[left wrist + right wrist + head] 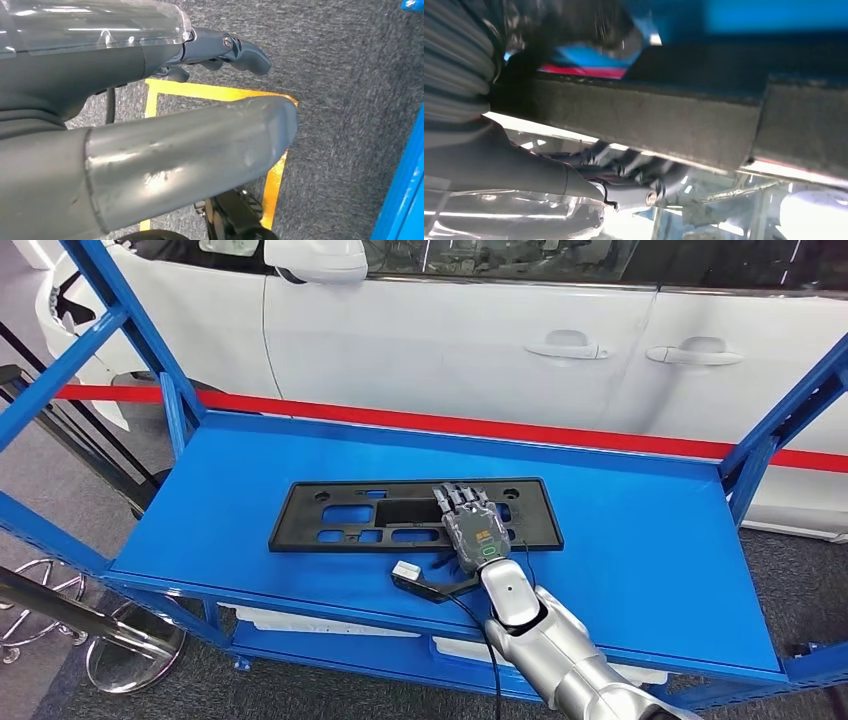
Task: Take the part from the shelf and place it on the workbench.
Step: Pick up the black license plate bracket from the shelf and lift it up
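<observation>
Right hand on the black part, held just above the blue shelf

The right hand lies over the near edge of the flat black part, which is held raised over the top level of the blue shelf, in front of a white car. Its fingers reach over the panel; in the right wrist view the part's edge sits right against the hand, and the fingers have closed on it. The left hand hangs over grey carpet, holding nothing, fingers loosely apart. By my reading, this is the lifting step: the part is already held, and next comes a level move clear of the shelf frame.
</observation>
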